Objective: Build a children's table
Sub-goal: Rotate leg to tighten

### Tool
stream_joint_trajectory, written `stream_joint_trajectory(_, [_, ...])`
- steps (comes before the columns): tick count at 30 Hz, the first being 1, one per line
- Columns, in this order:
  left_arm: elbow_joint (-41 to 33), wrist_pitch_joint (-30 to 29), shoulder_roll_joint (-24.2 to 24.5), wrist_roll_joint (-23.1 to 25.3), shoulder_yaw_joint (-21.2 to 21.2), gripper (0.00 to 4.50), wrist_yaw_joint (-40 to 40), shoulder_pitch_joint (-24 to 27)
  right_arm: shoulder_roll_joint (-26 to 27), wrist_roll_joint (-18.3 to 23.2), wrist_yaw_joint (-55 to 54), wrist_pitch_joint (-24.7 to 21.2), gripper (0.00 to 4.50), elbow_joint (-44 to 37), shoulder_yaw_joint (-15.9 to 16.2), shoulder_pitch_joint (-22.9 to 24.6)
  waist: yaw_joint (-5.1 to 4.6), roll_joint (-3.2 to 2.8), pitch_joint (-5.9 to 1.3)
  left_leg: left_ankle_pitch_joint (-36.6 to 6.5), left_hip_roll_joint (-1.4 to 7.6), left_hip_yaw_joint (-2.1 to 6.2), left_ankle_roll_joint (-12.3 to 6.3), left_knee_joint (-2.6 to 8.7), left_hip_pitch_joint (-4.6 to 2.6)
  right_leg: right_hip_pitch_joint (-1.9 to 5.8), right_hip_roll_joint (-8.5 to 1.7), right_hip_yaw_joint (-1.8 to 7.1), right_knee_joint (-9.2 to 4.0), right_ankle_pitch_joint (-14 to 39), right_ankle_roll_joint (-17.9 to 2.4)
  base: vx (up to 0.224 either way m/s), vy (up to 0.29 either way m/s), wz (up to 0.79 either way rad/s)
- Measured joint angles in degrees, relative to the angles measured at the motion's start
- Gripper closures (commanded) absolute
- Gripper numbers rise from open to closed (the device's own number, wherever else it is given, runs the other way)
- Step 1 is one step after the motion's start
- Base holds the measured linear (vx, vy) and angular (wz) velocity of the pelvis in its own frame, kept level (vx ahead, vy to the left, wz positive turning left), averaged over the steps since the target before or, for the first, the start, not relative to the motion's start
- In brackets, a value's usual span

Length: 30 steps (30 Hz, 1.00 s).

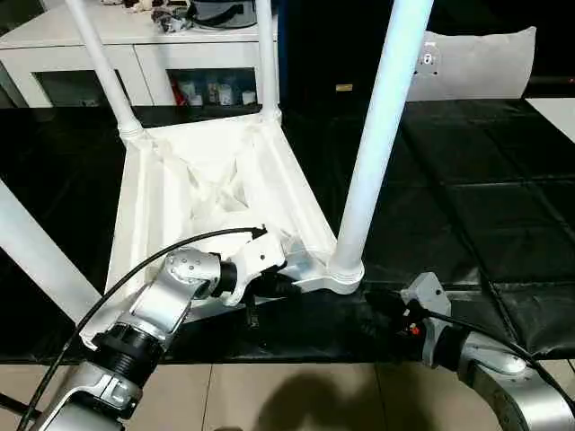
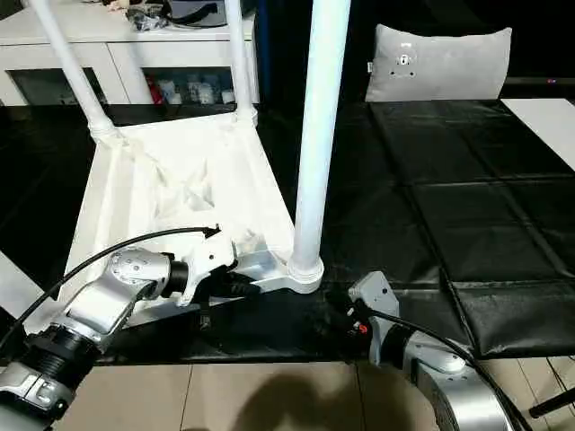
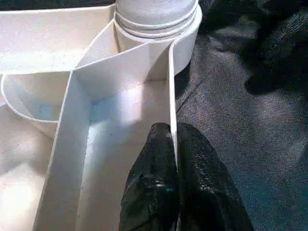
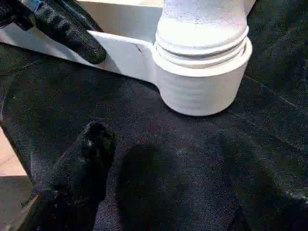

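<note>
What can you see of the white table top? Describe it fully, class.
The table top looks like white plastic and lies upside down on a black mat, its ribbed underside facing up. Round white legs stand upright in its corner sockets. The left gripper pinches the thin side rim near the closest leg's socket, one finger on each side. The right gripper hovers close by, not touching.

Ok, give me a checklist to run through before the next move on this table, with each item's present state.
1. Left gripper clamped on table top edge wall: ok.
2. Near leg upright in corner socket: ok.
3. Near leg screwed fully home: cannot tell.
4. Two far legs standing in their sockets: ok.
5. Right gripper free, clear of the socket: ok.
</note>
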<state>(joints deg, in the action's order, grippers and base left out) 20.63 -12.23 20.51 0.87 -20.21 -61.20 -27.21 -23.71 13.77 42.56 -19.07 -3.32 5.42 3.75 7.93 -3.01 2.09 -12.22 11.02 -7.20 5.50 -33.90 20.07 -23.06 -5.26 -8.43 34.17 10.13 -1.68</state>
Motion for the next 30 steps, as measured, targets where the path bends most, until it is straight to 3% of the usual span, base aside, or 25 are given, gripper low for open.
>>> stream_joint_trajectory(30, [0.0,0.0,0.0,0.0,0.0,4.5,0.0,0.0,0.0,0.0,0.0,0.0,0.78,0.0,0.0,0.0,0.01,0.0,0.0,0.0,0.0,0.0,0.0,-0.02,0.0,0.0,0.0,0.0,0.02,0.0,0.0,0.0,0.0,0.0])
